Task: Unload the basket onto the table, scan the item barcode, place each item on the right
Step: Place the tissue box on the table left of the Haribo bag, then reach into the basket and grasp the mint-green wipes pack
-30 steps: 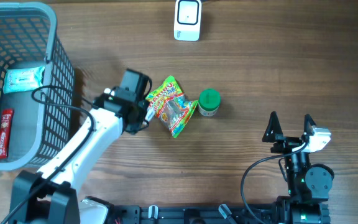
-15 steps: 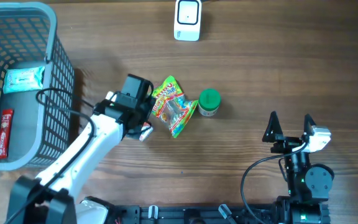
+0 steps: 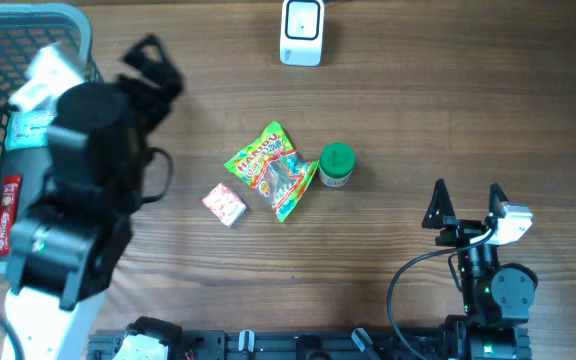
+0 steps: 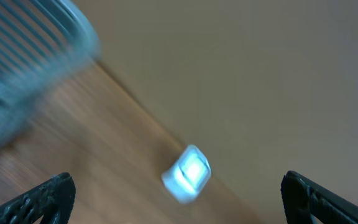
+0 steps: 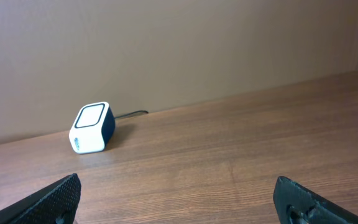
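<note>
The pink packet (image 3: 224,204) lies flat on the table (image 3: 418,100), just left of the candy bag (image 3: 271,170) and well apart from the scanner (image 3: 301,30). The left gripper (image 3: 156,62) hangs blurred beside the basket (image 3: 8,12), its jaws spread wide and empty. The right gripper (image 3: 466,190) is likewise released and holds nothing, at the table's near right, well apart from the jar (image 3: 336,165).

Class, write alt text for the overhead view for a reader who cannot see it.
On a wooden table lie a small pink packet, a colourful snack bag and a green-lidded jar, with a white scanner at the far edge. The blurred left arm looms beside a grey basket; the right gripper rests open.
</note>
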### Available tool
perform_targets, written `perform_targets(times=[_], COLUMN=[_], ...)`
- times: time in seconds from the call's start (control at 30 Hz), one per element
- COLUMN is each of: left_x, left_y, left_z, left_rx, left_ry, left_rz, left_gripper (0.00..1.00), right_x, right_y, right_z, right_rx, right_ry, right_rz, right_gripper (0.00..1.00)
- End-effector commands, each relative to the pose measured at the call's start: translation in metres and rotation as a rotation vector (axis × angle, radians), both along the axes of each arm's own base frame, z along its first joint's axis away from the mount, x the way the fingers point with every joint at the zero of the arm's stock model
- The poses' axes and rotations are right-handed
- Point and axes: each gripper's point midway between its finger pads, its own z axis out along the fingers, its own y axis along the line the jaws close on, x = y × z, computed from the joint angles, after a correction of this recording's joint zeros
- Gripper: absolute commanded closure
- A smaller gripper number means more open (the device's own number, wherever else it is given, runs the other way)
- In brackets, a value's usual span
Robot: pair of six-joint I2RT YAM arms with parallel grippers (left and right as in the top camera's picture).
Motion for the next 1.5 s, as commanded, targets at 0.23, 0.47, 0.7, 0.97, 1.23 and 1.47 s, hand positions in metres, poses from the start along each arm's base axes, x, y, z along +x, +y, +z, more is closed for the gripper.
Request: perform_targets(times=[0.23,0.47,0.7,0.97,1.23,1.47], left_x=[-0.034,0.023,0.081,0.100,0.106,0.107], left_y=[0.202,0.262,0.287,0.298,0.301,0.295], left_z=[-0.032,-0.145,-0.249,-0.330,-0.357,-0.384], left_rx=[-0.087,-0.287,-0.343,-0.366,-0.371,-0.400], left_ry=[0.097,0.322,0.436,0.526,0.543,0.586], left_rz=[0.594,0.624,0.590,0.595,0.595,0.570], left_gripper=[0.00,0.00,0.00,0.00,0.00,0.32], right_x=[0.000,0.000,0.000,0.000,0.000,0.000], right_y=[-0.001,-0.001,-0.001,-0.001,-0.001,-0.001], right_z=[0.000,0.000,0.000,0.000,0.000,0.000], right_rx=[-0.011,-0.011,-0.011,-0.011,-0.011,-0.011], right_ry=[-0.003,-0.003,-0.003,-0.003,-0.003,-0.003], right_rz=[-0.006,-0.006,-0.006,-0.006,-0.006,-0.006], right_gripper=[0.00,0.00,0.01,0.00,0.00,0.00])
